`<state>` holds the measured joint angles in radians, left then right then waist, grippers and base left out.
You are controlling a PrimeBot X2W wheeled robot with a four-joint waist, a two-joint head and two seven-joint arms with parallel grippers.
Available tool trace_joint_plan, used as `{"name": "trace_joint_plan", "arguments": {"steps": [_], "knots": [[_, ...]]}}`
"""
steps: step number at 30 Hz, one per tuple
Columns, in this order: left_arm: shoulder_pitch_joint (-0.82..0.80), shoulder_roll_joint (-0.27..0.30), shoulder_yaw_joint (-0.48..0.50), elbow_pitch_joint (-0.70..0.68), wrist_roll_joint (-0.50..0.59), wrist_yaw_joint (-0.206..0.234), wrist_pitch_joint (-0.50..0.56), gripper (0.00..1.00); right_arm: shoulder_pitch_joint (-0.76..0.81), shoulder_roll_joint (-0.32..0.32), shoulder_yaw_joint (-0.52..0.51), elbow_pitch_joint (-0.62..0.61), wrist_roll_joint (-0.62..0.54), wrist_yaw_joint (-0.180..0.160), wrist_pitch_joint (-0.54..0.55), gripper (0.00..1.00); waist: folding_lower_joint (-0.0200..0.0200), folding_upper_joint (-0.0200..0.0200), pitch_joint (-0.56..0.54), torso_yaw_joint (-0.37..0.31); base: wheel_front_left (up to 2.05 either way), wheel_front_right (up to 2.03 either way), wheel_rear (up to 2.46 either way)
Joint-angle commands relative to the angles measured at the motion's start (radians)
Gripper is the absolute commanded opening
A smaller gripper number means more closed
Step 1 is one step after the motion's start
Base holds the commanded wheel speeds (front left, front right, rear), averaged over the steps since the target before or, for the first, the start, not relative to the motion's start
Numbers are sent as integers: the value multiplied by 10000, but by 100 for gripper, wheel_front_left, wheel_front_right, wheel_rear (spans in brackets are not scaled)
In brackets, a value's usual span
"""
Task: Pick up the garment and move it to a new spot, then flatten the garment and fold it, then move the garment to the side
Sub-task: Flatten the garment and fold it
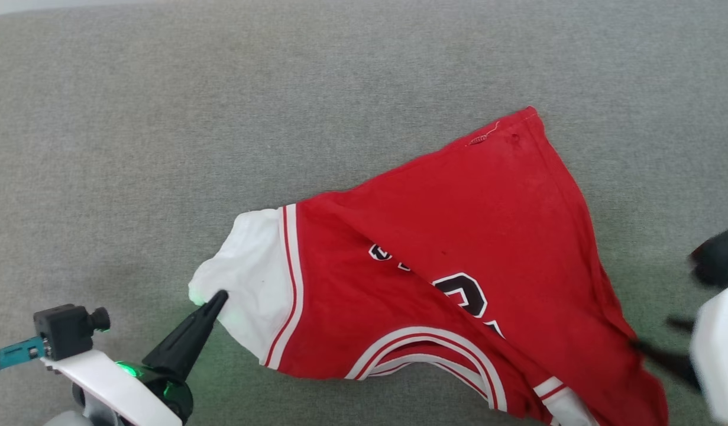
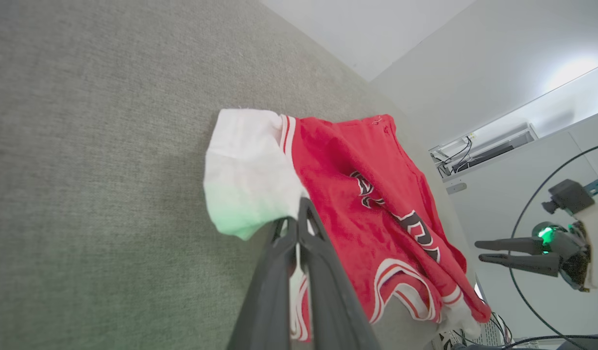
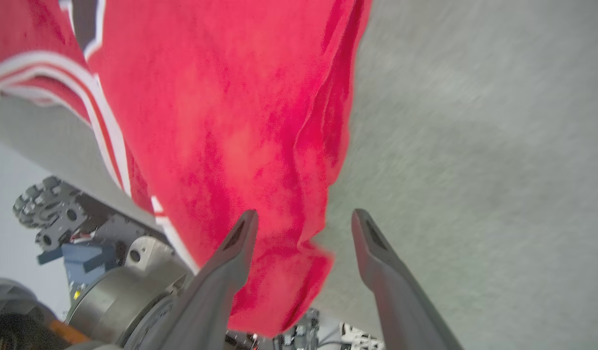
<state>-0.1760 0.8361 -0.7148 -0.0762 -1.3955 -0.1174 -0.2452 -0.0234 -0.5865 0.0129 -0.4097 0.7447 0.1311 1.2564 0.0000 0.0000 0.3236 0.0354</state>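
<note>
The garment [image 1: 458, 236], a red jersey with white sleeves, striped trim and black lettering, lies rumpled on the grey cloth surface [image 1: 162, 118]. Its lower right part hangs over the front edge. My left gripper [image 1: 219, 296] is shut on the edge of the white sleeve [image 2: 245, 170], with its tips [image 2: 299, 206] pressed together on the fabric. My right gripper [image 3: 303, 213] is open at the garment's right side, and the red hem [image 3: 279, 243] lies between its fingers. In the head view the right gripper [image 1: 653, 337] is blurred at the right edge.
Bare grey surface [image 1: 364, 71] stretches wide behind and to the left of the garment. Below the front edge are my base [image 3: 99, 272], cables [image 2: 522, 301] and a pale wall [image 2: 473, 73].
</note>
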Motion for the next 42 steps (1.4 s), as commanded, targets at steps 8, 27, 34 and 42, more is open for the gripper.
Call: {"name": "trace_joint_plan", "arguments": {"steps": [8, 27, 34, 42], "knots": [[-573, -361, -134, -66, 250, -59, 155, 0, -2541, 52, -1199, 326, -930, -6, -1121, 100, 0, 0, 388, 585, 0, 0, 0], [-2041, -1304, -796, 448, 492, -142, 350, 0, -6935, 762, 2860, 6790, -2519, -4, -3193, 1, 0, 0, 1561, 1692, 0, 0, 0], [-2835, -1290, -928, 1306, 559, -142, 441, 0, -7634, 826, 2535, 7313, -2390, -18, -4502, 0, 0, 0, 1079, 1470, 0, 0, 0], [-5575, -1707, -193, 3121, 284, -142, 935, 0, -9310, 1512, 863, 8342, -3034, -14, -6805, 0, 0, 0, 903, 932, 0, 0, 0]]}}
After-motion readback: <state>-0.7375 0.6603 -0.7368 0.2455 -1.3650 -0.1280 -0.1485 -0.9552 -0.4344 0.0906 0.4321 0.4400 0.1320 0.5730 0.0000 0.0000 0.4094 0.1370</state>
